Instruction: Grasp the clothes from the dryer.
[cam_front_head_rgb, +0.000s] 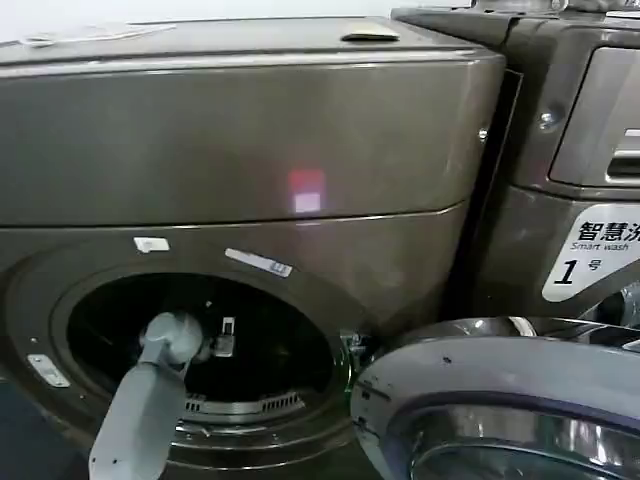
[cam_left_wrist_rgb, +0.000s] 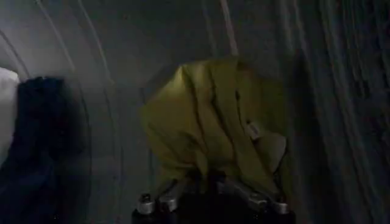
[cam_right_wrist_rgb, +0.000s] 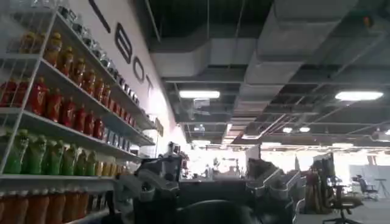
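- Head view: my left arm reaches through the round porthole of the large bronze-grey front-loading dryer (cam_front_head_rgb: 250, 150), because the clothes lie deep in its dark drum. The dryer's chrome-rimmed round door (cam_front_head_rgb: 500, 400) hangs open beside the porthole, leaving the way clear.
- Left wrist view: inside the dryer's drum, my left hand (cam_left_wrist_rgb: 213, 189) is pinched on the lower edge of the crumpled yellow-green fabric piece (cam_left_wrist_rgb: 213, 122), which bunches upward from my fingers, long axis roughly along my reach. The dark blue fabric piece (cam_left_wrist_rgb: 36, 140) lies beside it against the drum wall.
- Right wrist view: my right hand (cam_right_wrist_rgb: 213, 192) waits well away from the dryer, pointed across the room beside shelves of coloured drink bottles (cam_right_wrist_rgb: 55, 109); I cannot tell how open it is.
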